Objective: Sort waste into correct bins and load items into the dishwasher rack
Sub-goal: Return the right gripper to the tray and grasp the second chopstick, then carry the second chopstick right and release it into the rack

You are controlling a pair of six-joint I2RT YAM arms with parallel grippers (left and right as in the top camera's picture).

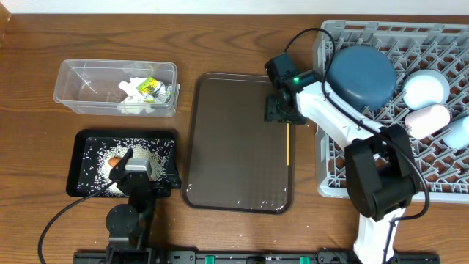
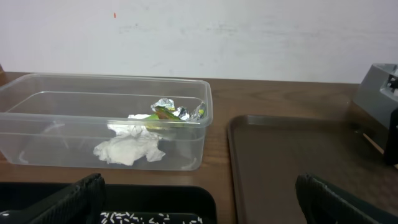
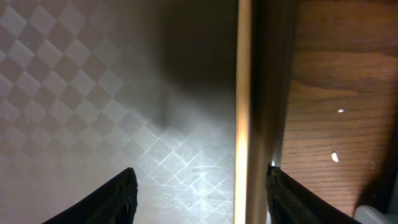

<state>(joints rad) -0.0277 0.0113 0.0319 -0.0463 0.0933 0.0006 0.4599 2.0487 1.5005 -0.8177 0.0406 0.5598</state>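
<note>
The clear tub (image 1: 117,88) holds the crumpled tissue (image 2: 129,149) and the yellow-green wrapper (image 2: 174,113). The black tray (image 1: 88,158) holds rice grains (image 1: 99,154) and the carrot (image 1: 115,160). My left gripper (image 1: 143,167) is open and empty over the black tray (image 2: 155,198). My right gripper (image 1: 284,116) is open, low over a wooden chopstick (image 1: 287,144) lying along the brown tray's right edge. The chopstick (image 3: 244,112) runs between the fingers (image 3: 202,199), close to the right one. The grey rack (image 1: 330,169) holds the dark-blue dish (image 1: 360,77), light-blue bowl (image 1: 426,88), pale pink cup (image 1: 427,119) and light-blue cup (image 1: 460,132).
The large brown serving tray (image 1: 238,143) lies between the black tray and the rack, with the chopstick at its right rim. A few rice grains (image 3: 334,157) lie on the wood table right of the tray. A wall stands behind the tub.
</note>
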